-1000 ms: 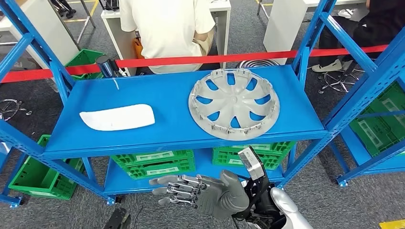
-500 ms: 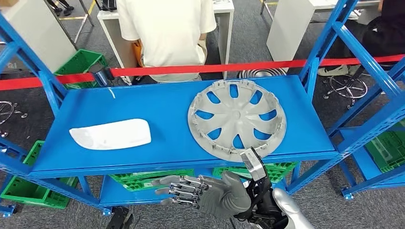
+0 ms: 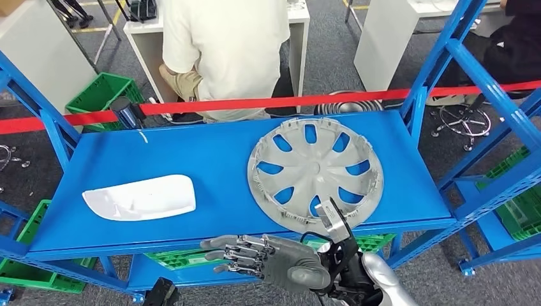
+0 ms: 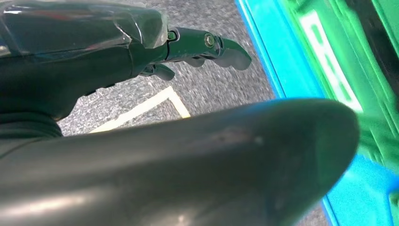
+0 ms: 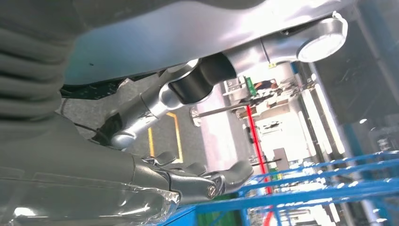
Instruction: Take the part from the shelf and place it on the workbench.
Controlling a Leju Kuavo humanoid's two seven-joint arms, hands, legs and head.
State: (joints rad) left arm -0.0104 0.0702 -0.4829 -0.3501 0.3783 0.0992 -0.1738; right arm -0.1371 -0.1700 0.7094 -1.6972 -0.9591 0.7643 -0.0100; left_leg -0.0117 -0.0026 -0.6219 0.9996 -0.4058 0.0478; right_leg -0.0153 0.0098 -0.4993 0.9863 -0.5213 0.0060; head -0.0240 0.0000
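Observation:
A grey wheel cover (image 3: pixel 316 169) lies flat on the right half of the blue shelf (image 3: pixel 217 146). A white curved panel (image 3: pixel 140 197) lies on the shelf's left half. My right hand (image 3: pixel 274 258) is at the shelf's front edge, just below the wheel cover, with fingers stretched toward the left and nothing in it. The right wrist view shows that same right hand (image 5: pixel 117 179) with fingers (image 5: pixel 207 181) spread and empty. My left hand (image 4: pixel 108 66) hangs low over grey floor beside the shelf's lower level, holding nothing.
A red tape (image 3: pixel 268 102) runs behind the shelf, and a person in a white shirt (image 3: pixel 223 44) sits beyond it. Green crates (image 3: pixel 191 258) fill the lower shelf level. Blue uprights (image 3: pixel 446 57) frame both sides. A dark cylinder (image 3: pixel 127 111) stands at the shelf's back left corner.
The camera has moved nearer and tilted, so the shelf sits lower and larger in the picture. My right hand now overlaps the shelf's front edge; nothing on the shelf has moved.

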